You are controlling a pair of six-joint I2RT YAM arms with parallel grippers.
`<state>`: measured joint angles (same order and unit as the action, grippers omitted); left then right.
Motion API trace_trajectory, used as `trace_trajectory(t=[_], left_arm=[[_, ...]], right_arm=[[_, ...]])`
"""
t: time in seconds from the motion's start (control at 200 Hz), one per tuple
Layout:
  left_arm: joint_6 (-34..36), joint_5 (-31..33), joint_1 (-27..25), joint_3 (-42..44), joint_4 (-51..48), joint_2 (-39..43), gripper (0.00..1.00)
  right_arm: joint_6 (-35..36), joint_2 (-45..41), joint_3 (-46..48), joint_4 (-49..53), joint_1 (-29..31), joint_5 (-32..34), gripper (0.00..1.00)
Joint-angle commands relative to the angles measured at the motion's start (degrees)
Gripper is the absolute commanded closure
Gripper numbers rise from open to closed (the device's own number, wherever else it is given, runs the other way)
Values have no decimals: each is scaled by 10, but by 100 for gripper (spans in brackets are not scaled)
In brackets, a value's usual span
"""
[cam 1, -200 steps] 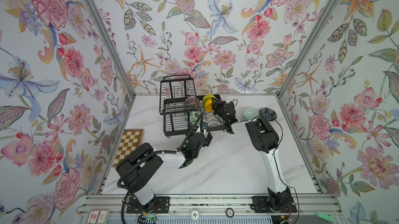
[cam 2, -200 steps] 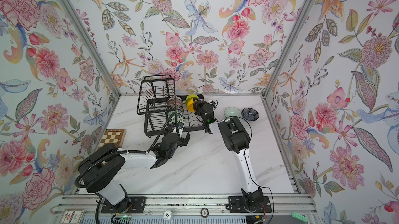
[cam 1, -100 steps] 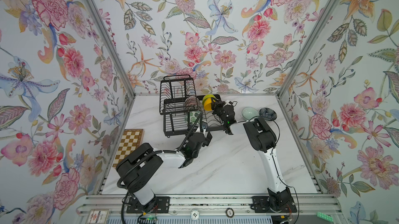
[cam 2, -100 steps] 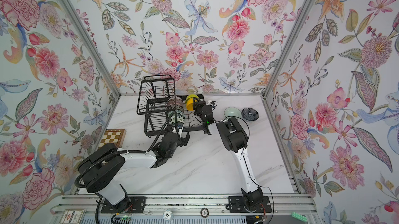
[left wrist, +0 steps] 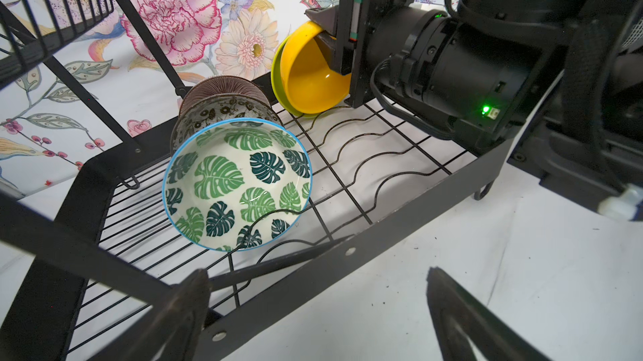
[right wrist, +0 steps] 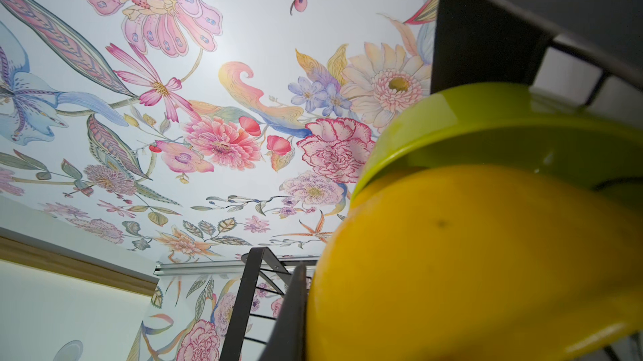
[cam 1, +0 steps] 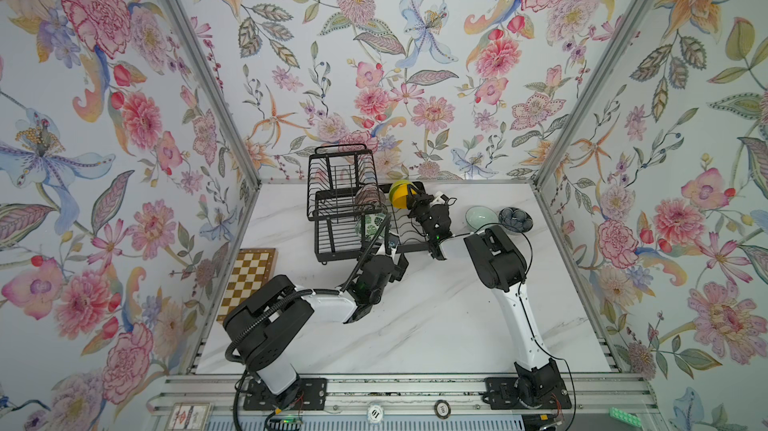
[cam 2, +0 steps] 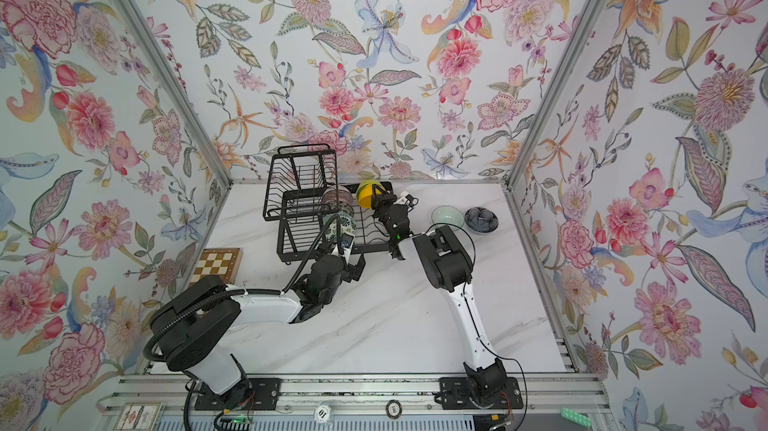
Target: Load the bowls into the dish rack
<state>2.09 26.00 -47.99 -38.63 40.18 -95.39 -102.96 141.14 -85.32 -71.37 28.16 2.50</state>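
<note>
The dish rack (cam 1: 332, 238) stands at the far edge of the table (cam 1: 436, 325), left of centre. Its raised upper basket (cam 1: 341, 153) is over the left part, and its lower tray (left wrist: 382, 230) runs out to the right.

Three bowls stand on edge in the tray in a far-to-near row:
- The pink ribbed bowl (left wrist: 222, 82) is farthest.
- The black-and-white bowl (left wrist: 222, 108) is against it.
- The green-leaf bowl (left wrist: 236, 185) is nearest, with its mouth facing the tray's near rim.

To the right of the green-leaf bowl, several wavy wire slots stand bare as far as the tray's right edge.

At the tray's far right corner the lime green bowl (right wrist: 487, 133) stands on edge. The orange-yellow bowl (left wrist: 313, 77) is nested into it, tilted, with its lower edge down at the wires. The right gripper (left wrist: 323, 30) reaches in over the tray's right end. It is pinched narrow on that bowl's upper rim, one finger outside and one inside.

The left gripper (left wrist: 315, 274) hovers just outside the tray's near rim, spread wide and holding nothing. One finger is close to the rim and the other is over the table.

In both top views the celadon bowl (cam 1: 481, 217) and the dark blue bowl (cam 1: 515, 219) sit upright on the table right of the rack, just beside each other. The celadon bowl is near the right arm's wrist, and the dark blue bowl is toward the far right corner.

The chessboard (cam 1: 249, 279) lies along the table's left edge, apart from the rack. Between the two arm bases the table's near half is open marble.
</note>
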Motion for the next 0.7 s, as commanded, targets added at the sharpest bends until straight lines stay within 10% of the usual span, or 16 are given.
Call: trace_trajectory(t=[0.0,0.696], left_arm=[[-8,12,5,10,8,-2,1],[-9,13,5,14,13,0,1]], right_arm=[[-2,20,-15,-26,9,14,100],[28,30,-51,53,12,4,100]])
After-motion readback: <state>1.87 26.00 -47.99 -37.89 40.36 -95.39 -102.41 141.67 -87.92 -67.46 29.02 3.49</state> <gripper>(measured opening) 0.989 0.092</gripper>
